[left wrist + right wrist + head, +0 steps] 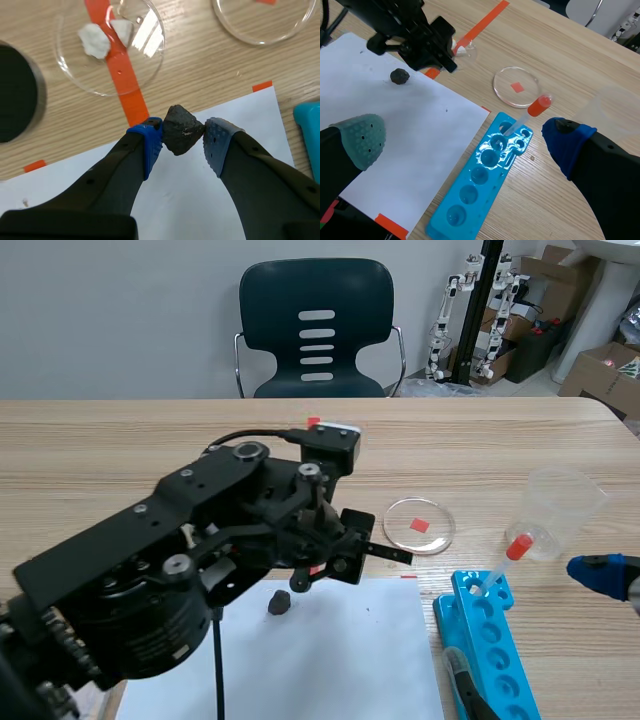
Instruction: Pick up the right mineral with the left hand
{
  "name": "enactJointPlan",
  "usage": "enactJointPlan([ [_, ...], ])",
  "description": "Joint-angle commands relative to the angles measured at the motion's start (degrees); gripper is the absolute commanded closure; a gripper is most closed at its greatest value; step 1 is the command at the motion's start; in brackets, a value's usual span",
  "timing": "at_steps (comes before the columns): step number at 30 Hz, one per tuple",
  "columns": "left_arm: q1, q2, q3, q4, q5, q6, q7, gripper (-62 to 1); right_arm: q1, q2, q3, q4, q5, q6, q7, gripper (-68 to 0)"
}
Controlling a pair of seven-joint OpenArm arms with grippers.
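Finding: pinching dark-grey angular mineral [182, 129] between blue and grey pads [151, 145] of left claw [182, 139], over edge of white paper sheet [190, 200] on wooden bench [210, 65]. Holding right claw [465, 140] spread above blue plastic well tray [485, 185].

The rough dark grey mineral lump [182, 129] was flecked with pale specks. The left hand's [183, 142] pads [150, 142] were 1 blue and 1 dotted grey. The light wood-grain tabletop [100, 450] carried a white paper sheet [340, 660], a bright blue well tray [500, 660] and a clear dropper [510, 558] with an orange-red bulb. The right hand [465, 137] had 1 grey-green dotted pad [362, 135] and 1 blue.
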State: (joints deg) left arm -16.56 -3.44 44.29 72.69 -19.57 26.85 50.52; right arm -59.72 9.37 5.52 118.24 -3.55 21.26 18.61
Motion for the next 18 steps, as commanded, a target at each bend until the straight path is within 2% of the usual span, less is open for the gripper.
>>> enactJointPlan([
  [1, 1.05, -1.16, -0.72, 3.06, -0.13, -0.96, -2.29, -14.3, -0.11, 0.48, 0.15, 0.09, 0.57, -0.22, 0.87, -67.9],
  [4, 4.22, -4.68, -2.54, 8.31, -0.15, -1.20, -6.43, -14.3, -0.11, 0.48, 0.15, 0.09, 0.57, -0.22, 0.87, -67.9],
  [6, 6.71, -7.34, -4.15, 11.67, -0.15, -2.49, -10.21, -14.3, -0.11, 0.48, 0.15, 0.09, 0.57, -0.22, 0.87, -67.9],
  [10, 12.59, -12.96, -7.82, 16.79, -0.15, -8.72, -19.67, -14.3, -0.11, 0.48, 0.15, 0.09, 0.57, -0.22, 0.87, -67.9],
  [13, 17.49, -16.70, -10.82, 19.61, -0.15, -14.82, -26.86, -14.3, -0.11, 0.48, 0.15, 0.09, 0.57, -0.22, 0.87, -67.9],
  [18, 26.08, -21.07, -17.07, 24.11, -0.37, -22.86, -37.22, -14.3, -0.11, 0.48, 0.15, 0.09, 0.57, -0.22, 0.85, -67.9],
])
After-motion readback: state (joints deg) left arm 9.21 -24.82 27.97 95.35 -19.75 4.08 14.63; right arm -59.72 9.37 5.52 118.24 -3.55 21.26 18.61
